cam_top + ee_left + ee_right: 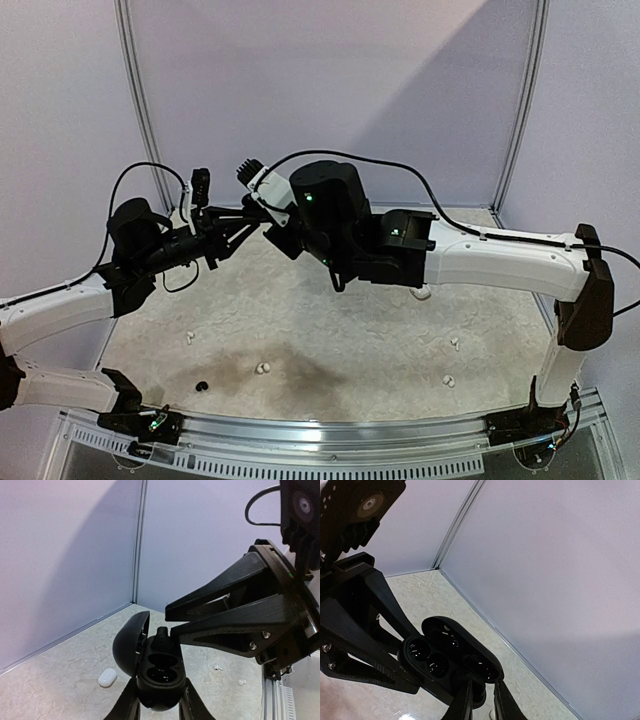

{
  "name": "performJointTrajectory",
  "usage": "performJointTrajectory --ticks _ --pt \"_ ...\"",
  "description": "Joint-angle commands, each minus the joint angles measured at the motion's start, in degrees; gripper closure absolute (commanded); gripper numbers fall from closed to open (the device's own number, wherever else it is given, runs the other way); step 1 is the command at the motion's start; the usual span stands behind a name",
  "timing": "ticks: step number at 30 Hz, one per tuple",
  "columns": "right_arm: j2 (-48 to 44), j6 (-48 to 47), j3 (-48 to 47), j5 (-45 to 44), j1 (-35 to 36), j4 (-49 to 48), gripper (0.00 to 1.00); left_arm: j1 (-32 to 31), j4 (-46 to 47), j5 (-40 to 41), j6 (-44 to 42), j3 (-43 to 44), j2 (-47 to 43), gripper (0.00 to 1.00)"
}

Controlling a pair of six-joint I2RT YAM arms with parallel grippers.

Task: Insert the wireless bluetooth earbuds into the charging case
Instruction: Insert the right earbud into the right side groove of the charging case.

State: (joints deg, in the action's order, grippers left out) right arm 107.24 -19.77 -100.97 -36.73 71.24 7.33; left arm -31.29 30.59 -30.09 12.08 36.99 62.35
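1. Left gripper [159, 696] sat closest to the lens in its own wrist view. It was clamped tight on the open black charging case [161, 661] and held it in the air above the table's [340, 340] far left part, with the lid [129, 645] standing out to one side.
2. Right gripper [170, 622] pointed in from the opposite side with narrow jaws, its tips at the case's far end. A small black nub [162, 633] sat there, probably an earbud. I could not tell whether it was pinched or already let go.
3. Only one well looked unfilled, so the job seemed partly done. The white earbuds [263, 368] and a black earbud [201, 386] lay scattered on the table, and a white case [107, 677] lay below.
4. The nub seemed to sit in a well, not at the rim. Released there, it would likely stay in place.
5. Risk: the two sets of fingers were almost touching. A push from the right could twist the case in its grip or knock the lid shut.
6. Risk: a black bud against a black case was hard to see, so a bad seating could go unnoticed.
7. Room: the wall panels [75, 580] met in a corner just behind the case, leaving little space that way. More space lay toward the table's near middle, though the rail [330, 432] bounded it near the loose buds.
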Motion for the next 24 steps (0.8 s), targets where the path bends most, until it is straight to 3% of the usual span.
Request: performJointTrajectory --ticks 1,16,20,24 --pt "-0.49 0.65 1.27 0.53 0.06 2.76 0.83 -0.70 2.12 0.39 -0.77 1.50 -0.16 1.00" --pt "-7.84 4.97 5.32 -0.16 -0.37 3.32 0.74 -0.71 0.48 1.87 -0.49 1.24 -1.11 1.00" --pt "-9.74 10.27 5.71 7.69 -2.56 4.69 0.70 -0.53 -0.89 3.48 0.59 1.13 -1.96 1.00" --pt "-10.51 14.87 5.71 14.66 -3.91 3.43 0.72 -0.66 -1.33 0.26 -3.42 0.21 -3.10 1.00"
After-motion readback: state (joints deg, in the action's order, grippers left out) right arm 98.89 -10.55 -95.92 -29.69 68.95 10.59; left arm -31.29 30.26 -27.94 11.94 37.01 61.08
